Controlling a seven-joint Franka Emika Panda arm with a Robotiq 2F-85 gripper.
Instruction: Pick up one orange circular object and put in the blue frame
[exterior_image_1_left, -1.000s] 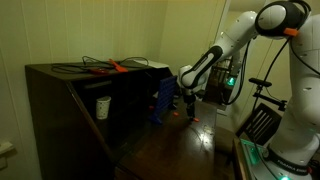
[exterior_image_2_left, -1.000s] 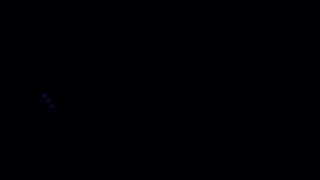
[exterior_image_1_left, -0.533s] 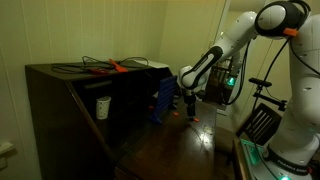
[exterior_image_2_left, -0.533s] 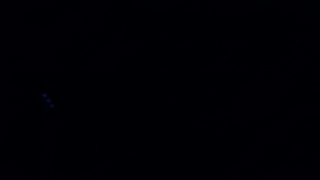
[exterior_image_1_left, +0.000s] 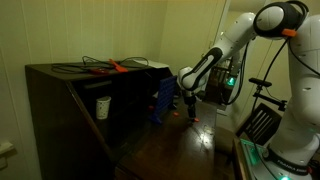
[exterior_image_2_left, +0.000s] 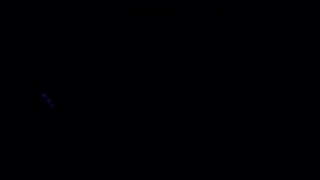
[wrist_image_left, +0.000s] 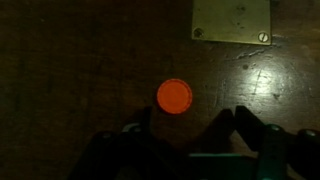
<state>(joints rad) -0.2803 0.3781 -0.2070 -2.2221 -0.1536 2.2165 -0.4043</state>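
The jaws have opened wider: the gripper (wrist_image_left: 190, 120), jaws spread, hangs over the orange disc (wrist_image_left: 174, 96) on open dark tabletop (wrist_image_left: 70, 70), brass plate (wrist_image_left: 231, 20) at one o'clock.

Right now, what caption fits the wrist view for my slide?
Open end effector near an orange disc on dark wood, metal plate beyond.

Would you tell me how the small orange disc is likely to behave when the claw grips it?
The orange disc looks thin and lies flat on the wooden surface, so it probably offers little edge to pinch. It is far narrower than the open claw, so likely light, and may skid sideways if nudged.
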